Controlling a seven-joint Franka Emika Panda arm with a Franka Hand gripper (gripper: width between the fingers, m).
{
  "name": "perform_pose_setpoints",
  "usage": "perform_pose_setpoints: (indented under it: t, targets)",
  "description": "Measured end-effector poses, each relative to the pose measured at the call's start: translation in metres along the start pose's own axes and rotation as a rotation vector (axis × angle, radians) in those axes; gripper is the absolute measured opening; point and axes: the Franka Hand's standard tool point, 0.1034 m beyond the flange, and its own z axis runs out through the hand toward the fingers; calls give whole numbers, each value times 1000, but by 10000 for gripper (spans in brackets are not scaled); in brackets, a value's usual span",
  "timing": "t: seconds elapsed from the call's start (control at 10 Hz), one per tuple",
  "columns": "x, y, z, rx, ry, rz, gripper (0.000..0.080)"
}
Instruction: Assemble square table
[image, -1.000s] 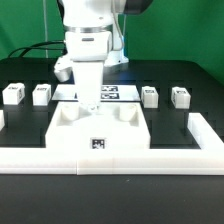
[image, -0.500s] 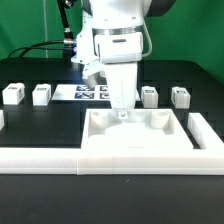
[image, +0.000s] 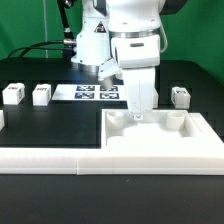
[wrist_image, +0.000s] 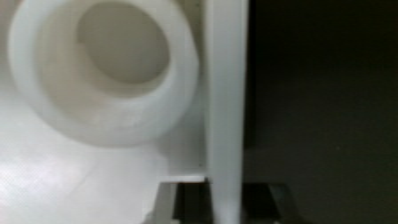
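I am pinching the far rim of the slab (image: 165, 139) in the narrow-shut gripper (image: 137, 114), the nearest leg (image: 180, 96) sitting at two o'clock from it in the exterior view.

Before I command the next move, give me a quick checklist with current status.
1. Gripper shut on tabletop rim: ok.
2. Tabletop flat, recessed face up: ok.
3. Tabletop against front bar: ok.
4. Tabletop touching side bar on the exterior view's right: cannot tell.
5. Corner hole unobstructed: ok.
6. All four legs in sight: not ok; three show, and the arm may hide one.
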Motion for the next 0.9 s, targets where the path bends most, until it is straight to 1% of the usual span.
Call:
perform_pose_setpoints:
  t: [0.3, 0.4, 0.5, 0.6, 0.7, 0.8, 0.9]
  targets:
    - [-1, 0, 0, 0, 0, -7, 60]
    - [-1, 0, 0, 0, 1, -6, 134]
    - [-2, 0, 0, 1, 0, -4, 134]
    - [-2, 0, 1, 1, 0, -4, 269]
    - [-2, 0, 1, 1, 0, -3, 451]
    - [-3, 0, 1, 1, 0, -3, 576]
    - [-3, 0, 1, 1, 0, -3, 576]
